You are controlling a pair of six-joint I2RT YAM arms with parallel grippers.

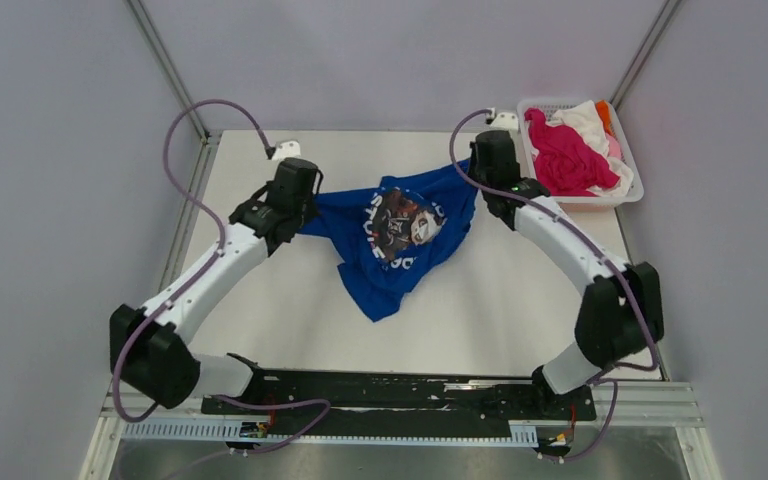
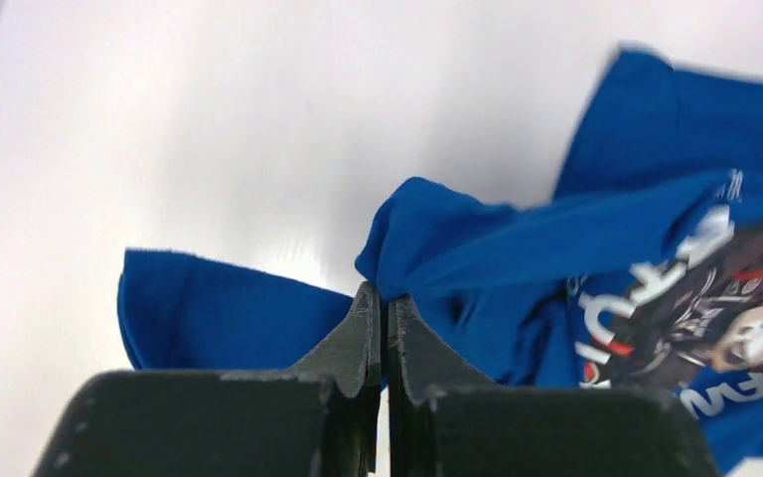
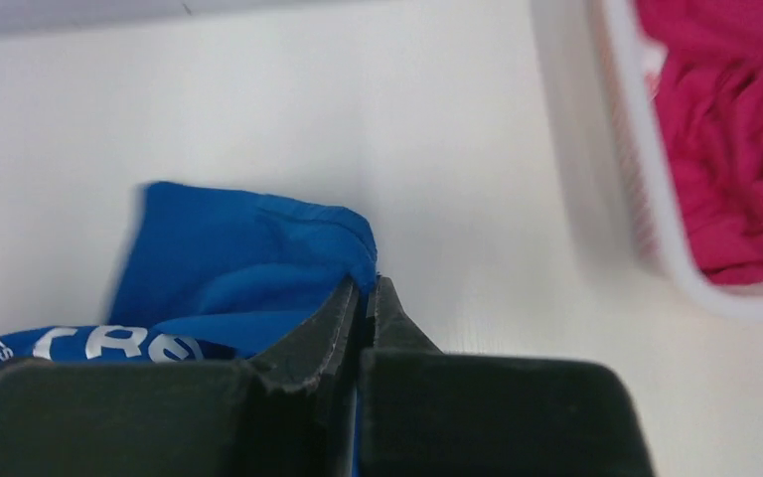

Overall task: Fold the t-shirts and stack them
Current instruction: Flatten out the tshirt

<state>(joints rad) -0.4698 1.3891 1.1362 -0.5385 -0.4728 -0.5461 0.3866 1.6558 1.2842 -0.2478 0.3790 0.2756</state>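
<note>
- We count two arms on the worktop [image 1: 520, 300], each with one pincer. Both reach over the far half of the surface.
- Left pincer [image 2: 380, 298]: the jaws are pressed together at the tips and pinch a fold of the royal blue t-shirt [image 1: 392, 250]. In the left wrist view the cloth bunches right at the fingertips. A flap of the same shirt lies to the left of them.
- Right pincer [image 3: 366, 290]: the jaws are likewise closed and clamped on an edge of the blue cloth. We cannot tell which part of the garment this is.
- One royal blue t-shirt is out on the worktop. It is stretched between the two pincers, with its upper edge drawn across from one to the other. The rest trails toward the near side, ending in a crumpled point near the middle of the worktop. It is not yet folded.
- One chest print [image 1: 400, 222] counted. It is round, with white letters around a cartoon figure, and it faces up and is partly creased.
- One basket [image 1: 634, 172], white and slatted, stands at the far right corner of the worktop. It is near the right pincer and apart from the blue shirt.
- Contents of the basket:
  - a crumpled magenta t-shirt [image 1: 565, 158] filling most of it;
  - white cloth [image 1: 582, 118] behind that;
  - a strip of orange cloth [image 1: 605, 115];
  - a patch of pink cloth [image 1: 615, 148] at the right wall.
- Four colours counted in the basket. They are heaped together, so we cannot tell whether each is one whole garment.
</note>
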